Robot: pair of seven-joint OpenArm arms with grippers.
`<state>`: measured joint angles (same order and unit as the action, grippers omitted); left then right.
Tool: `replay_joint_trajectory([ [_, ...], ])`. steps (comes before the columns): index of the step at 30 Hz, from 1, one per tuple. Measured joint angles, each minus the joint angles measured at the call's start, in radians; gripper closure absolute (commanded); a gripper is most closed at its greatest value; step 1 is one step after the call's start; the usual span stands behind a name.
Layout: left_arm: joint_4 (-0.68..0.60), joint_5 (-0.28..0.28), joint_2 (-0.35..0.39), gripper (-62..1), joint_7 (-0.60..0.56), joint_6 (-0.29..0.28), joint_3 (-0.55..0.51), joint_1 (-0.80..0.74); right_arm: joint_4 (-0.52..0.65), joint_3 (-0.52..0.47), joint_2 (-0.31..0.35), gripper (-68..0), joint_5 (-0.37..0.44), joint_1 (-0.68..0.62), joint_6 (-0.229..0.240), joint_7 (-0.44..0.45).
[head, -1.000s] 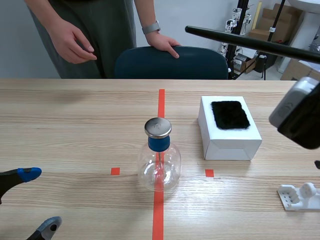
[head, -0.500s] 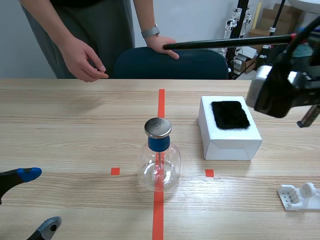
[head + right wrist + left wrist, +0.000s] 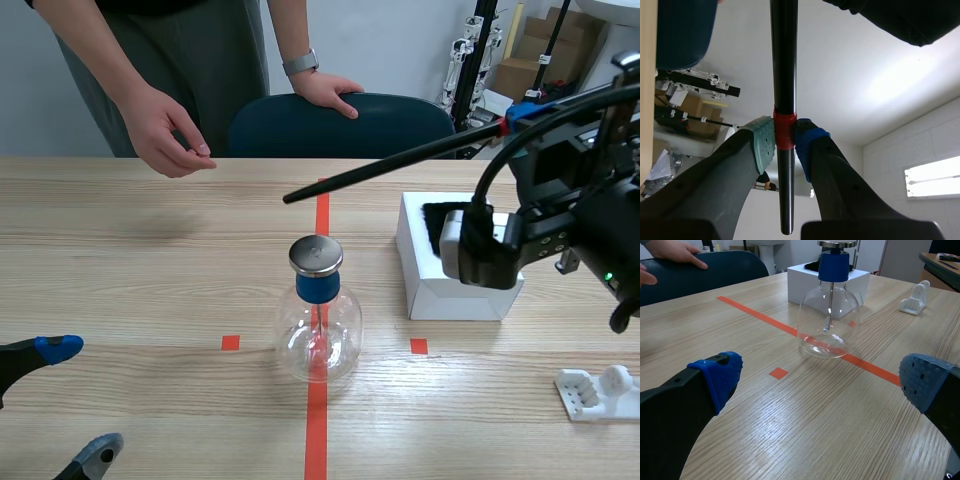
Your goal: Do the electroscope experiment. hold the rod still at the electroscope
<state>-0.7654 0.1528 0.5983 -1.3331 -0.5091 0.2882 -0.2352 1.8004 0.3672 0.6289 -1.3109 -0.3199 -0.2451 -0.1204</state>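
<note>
Slanting black rod [image 3: 400, 160]: pinched at its red band by the right gripper [image 3: 785, 136].
Glass electroscope flask [image 3: 318, 325], blue-stoppered: stood near the rod's tip.
Left gripper [image 3: 822, 377]: fingers spread.

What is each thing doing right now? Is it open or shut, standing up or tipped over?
rod, held up in the air, slanted, tip close to the electroscope's cap but not touching it
electroscope, standing upright on the red line
right gripper, shut on the rod
left gripper, open, holding nothing
white box, closed, sitting flat on the table
</note>
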Motion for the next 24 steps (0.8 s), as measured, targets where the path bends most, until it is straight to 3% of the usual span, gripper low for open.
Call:
replay_joint_trajectory([
  [10,0.0,0.0,0.0,-62.3,0.0,0.0,0.0,0.0,-0.018,-0.001,0.0,-2.2,-0.045,-0.024,0.0,0.015],
  [24,0.0,0.0,0.0,-62.3,0.0,0.0,0.0,0.0,-0.018,-0.006,0.0,-2.2,-0.047,-0.024,0.015,0.015],
])
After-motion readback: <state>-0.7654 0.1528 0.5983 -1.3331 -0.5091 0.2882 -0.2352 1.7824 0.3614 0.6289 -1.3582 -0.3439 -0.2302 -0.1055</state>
